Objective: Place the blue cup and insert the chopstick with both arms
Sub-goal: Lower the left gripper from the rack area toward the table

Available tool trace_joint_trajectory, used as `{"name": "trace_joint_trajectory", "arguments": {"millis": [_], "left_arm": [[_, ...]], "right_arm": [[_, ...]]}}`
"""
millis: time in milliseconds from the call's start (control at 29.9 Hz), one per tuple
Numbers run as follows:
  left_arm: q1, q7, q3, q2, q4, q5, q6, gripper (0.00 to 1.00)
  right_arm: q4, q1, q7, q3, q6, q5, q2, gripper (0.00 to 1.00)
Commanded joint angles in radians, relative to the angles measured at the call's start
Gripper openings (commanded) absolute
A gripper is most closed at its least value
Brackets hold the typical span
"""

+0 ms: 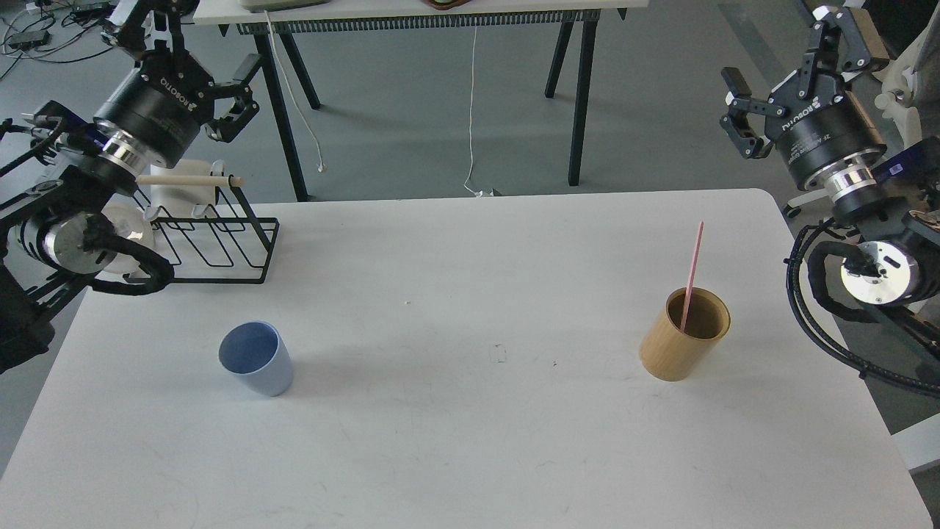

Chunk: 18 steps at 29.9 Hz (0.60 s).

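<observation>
The blue cup stands upright on the white surface, in its left half and rather near the front, with its mouth open to the top and nothing inside that I can see. The chopstick is far from it, on the right side: its lower end is inside the tan cylindrical holder, and it leans a little to the right, with its upper part rising well above the holder's rim. The holder stands upright on the surface, well apart from the blue cup, and the space between them is bare. The left tool is raised above the far left corner, over the floor behind the surface, and its two fingers are spread apart with nothing between them. The right tool is raised beyond the far right corner in a similar way, its fingers also spread apart and grasping nothing. Both tools are well apart from the cup and from the chopstick. At the far left corner of the surface stands a black wire rack, which carries a pale wooden dowel lying across its top, partly hidden by the left arm. Some white dishes are in or behind the rack, but I cannot tell exactly what they are. Behind the surface there is a second table with black legs, and a white cable hangs down from it to the grey floor.
</observation>
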Motion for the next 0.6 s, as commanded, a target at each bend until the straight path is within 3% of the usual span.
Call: {"name": "trace_joint_trajectory", "arguments": {"millis": [0, 201, 368, 569], "left_arm": [[-0.01, 0.0, -0.004, -0.007, 0.001, 0.008, 0.0, 1.0], [-0.036, 0.0, -0.037, -0.007, 0.006, 0.008, -0.032, 1.0], [-0.017, 0.0, -0.195, -0.013, 0.048, -0.051, -0.049, 1.0], [-0.001, 0.0, -0.199, -0.027, 0.081, -0.047, -0.11, 1.0]], "right_arm": [[0.003, -0.004, 0.0, 0.001, 0.0, -0.001, -0.001, 1.0], [0.002, -0.01, 0.0, 0.006, 0.0, -0.001, -0.007, 1.0], [-0.001, -0.01, 0.0, 0.029, 0.0, -0.001, 0.004, 1.0], [0.005, -0.01, 0.0, 0.044, 0.002, -0.001, 0.016, 1.0]]}}
